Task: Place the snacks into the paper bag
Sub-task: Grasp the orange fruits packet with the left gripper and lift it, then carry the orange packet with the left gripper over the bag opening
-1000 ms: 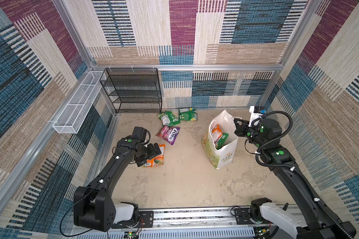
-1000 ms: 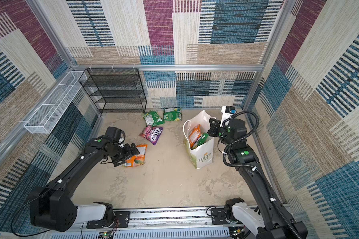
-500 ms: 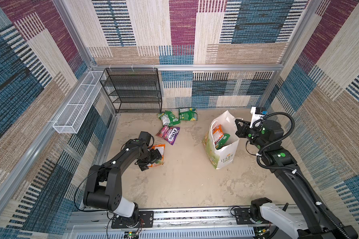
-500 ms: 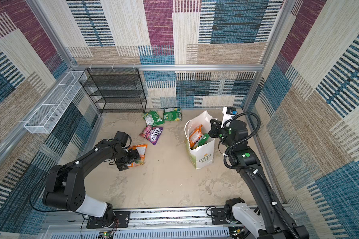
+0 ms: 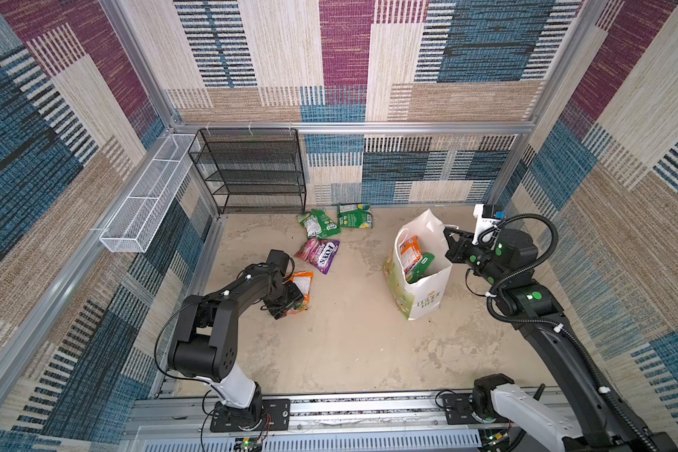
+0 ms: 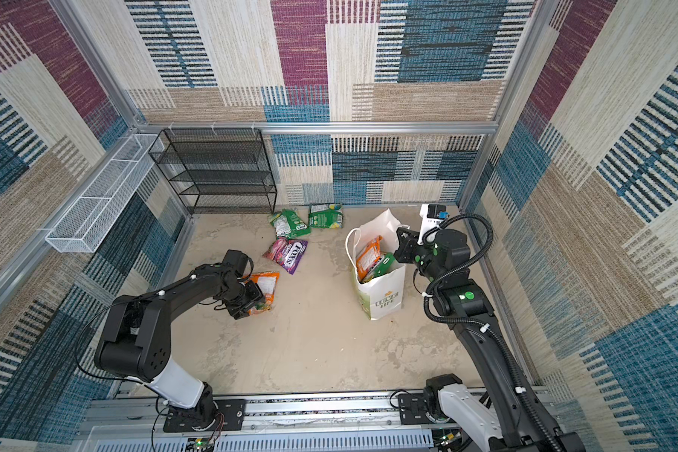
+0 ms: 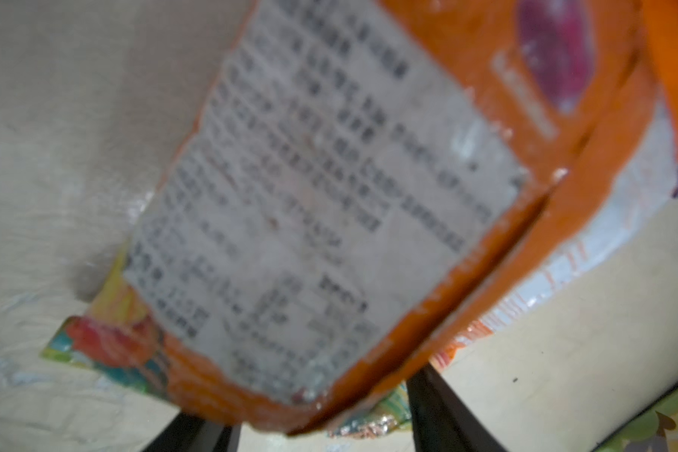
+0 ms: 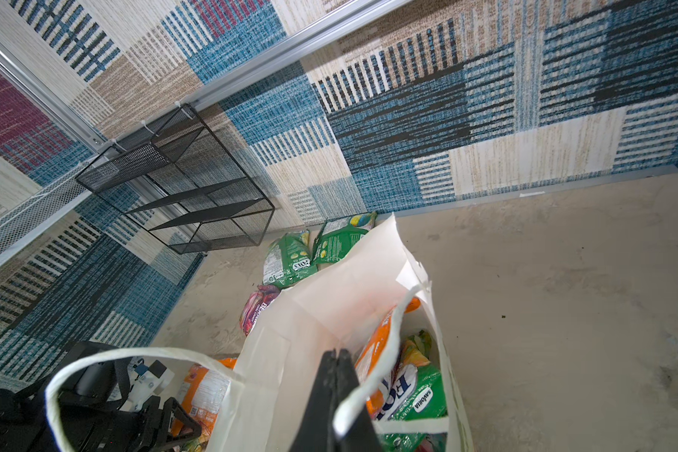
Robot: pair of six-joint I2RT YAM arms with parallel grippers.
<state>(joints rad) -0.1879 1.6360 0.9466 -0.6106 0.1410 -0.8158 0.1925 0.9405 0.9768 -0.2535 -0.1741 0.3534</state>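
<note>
Blurring hides whether left tool (image 7: 310,418) grips the orange packet (image 7: 310,195); right tool (image 8: 336,358), closed, pinches paper bag (image 8: 321,309) handle.

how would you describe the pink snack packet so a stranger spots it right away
Start at the black wire shelf against the back wall; two green packets lie by its right corner. Just in front of them lies the pink packet. Unlike its green neighbours, it is pink and purple with white FOX'S lettering.
</note>
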